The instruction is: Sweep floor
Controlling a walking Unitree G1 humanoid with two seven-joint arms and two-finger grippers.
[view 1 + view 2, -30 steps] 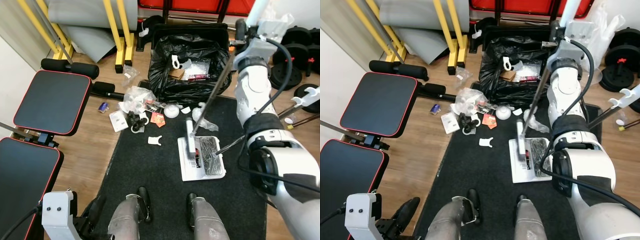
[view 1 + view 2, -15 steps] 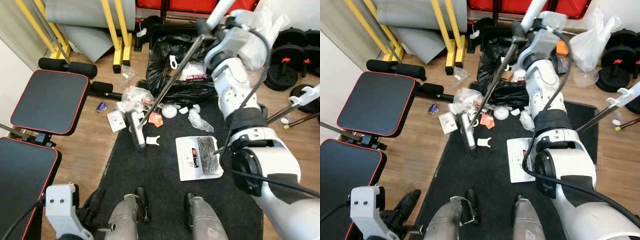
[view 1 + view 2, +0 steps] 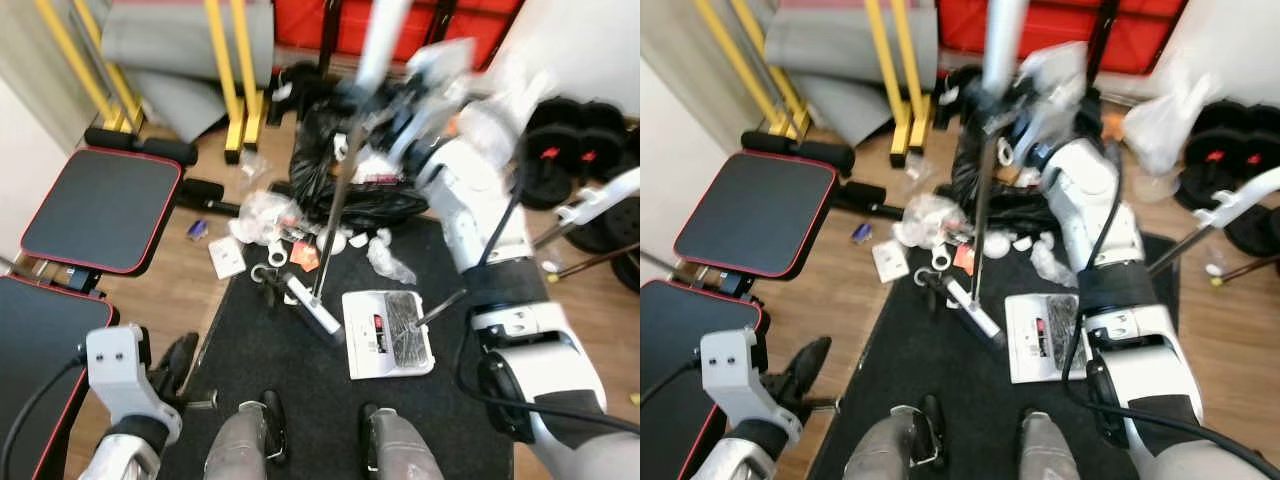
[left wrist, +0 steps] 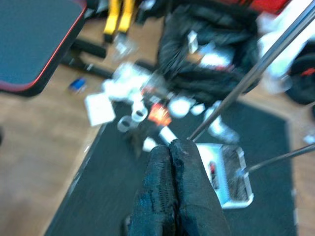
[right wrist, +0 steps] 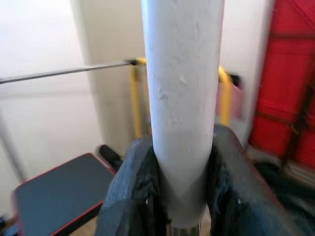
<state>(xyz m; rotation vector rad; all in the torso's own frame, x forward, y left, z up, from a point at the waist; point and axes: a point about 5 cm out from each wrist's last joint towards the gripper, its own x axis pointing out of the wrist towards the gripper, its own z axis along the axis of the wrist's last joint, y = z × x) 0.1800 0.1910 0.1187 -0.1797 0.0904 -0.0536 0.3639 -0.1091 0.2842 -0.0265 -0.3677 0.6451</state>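
Observation:
My right gripper (image 5: 182, 147) is shut on the thick white broom handle (image 5: 183, 73), and it shows blurred high above the rubbish bag (image 3: 405, 85). The broom's dark shaft (image 3: 335, 210) runs almost upright down to the white brush head (image 3: 318, 310), which lies on the black mat (image 3: 290, 380) just left of the white dustpan (image 3: 375, 340). Part of the dustpan is dark grey. A heap of litter (image 3: 268, 212), made of plastic wrappers, paper and small bits, lies at the mat's far left corner. My left gripper (image 4: 171, 146) is shut and holds nothing, low at my left side.
An open black rubbish bag (image 3: 365, 185) stands behind the litter. Red-edged black weight benches (image 3: 100, 205) are at the left, yellow frame legs (image 3: 222, 70) at the back, weights (image 3: 565, 135) at the right. The dustpan's thin handle (image 3: 445, 305) slants to the right. My legs (image 3: 240, 445) stand on the mat.
The brush head went from the dustpan out left to the litter, then back towards the dustpan. The handle now stands more upright. The camera has shifted slightly.

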